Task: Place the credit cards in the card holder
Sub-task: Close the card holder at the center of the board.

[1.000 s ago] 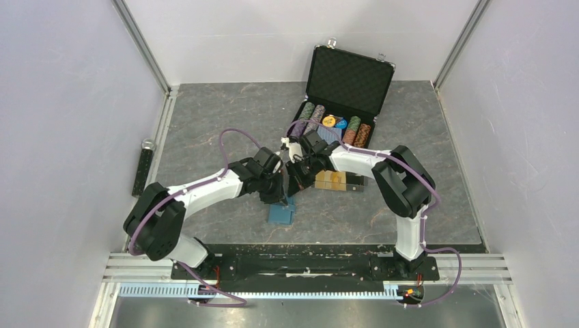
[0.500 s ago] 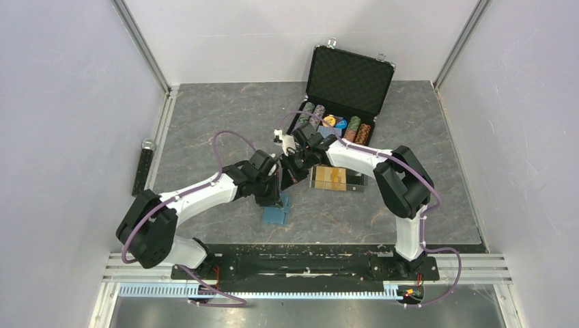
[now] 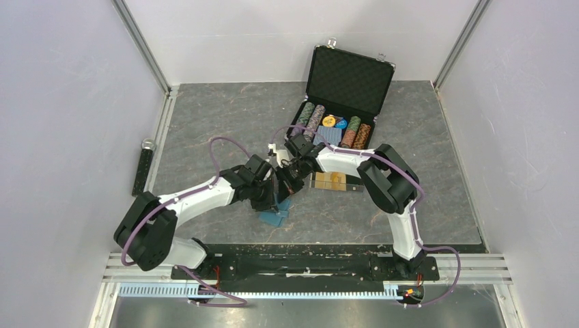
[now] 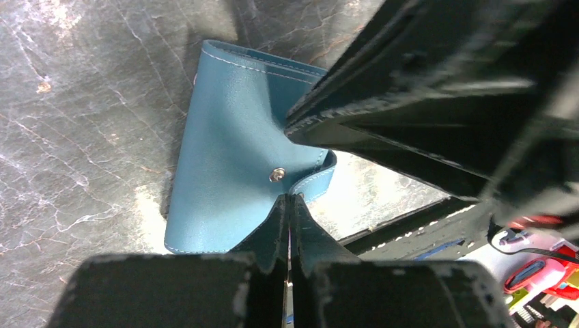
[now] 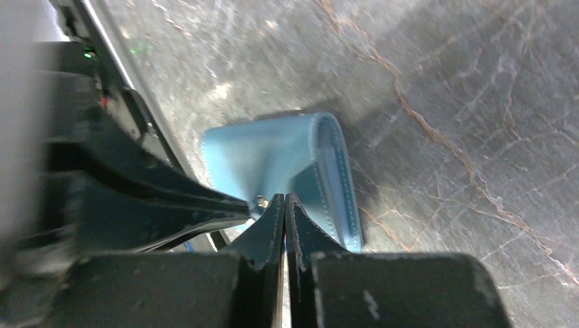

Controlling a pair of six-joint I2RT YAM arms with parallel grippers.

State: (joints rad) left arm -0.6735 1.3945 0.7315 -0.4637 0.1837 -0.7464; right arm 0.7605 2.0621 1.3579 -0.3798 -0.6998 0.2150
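Case: black metal-edged poker case [image 3: 349, 74] at the back of the table [image 3: 218, 116], lid upright, stacks of striped chips [image 3: 355, 131] and a blue card deck [image 3: 330, 135] in its tray.
Card holder: teal folding wallet [image 4: 225, 150], in front of both arms near the table's front edge; no card can be seen inside it.
Credit cards: an orange-gold one among them [image 3: 333, 180], in a clear plastic tray beside the right forearm, apart from the holder.
Left arm: reaches in from the left, wrist pitched down.
Left gripper [image 4: 288, 205]: clamped on the holder's edge by the tab.
Right arm: doubled back toward centre, wrist down.
Right gripper [image 5: 285, 201]: jaws pressed together, tips at the holder near its snap [image 4: 276, 175]; a pinch cannot be confirmed.
Holder's look: stitched edges, one leaf raised and curved, paler blue inside.
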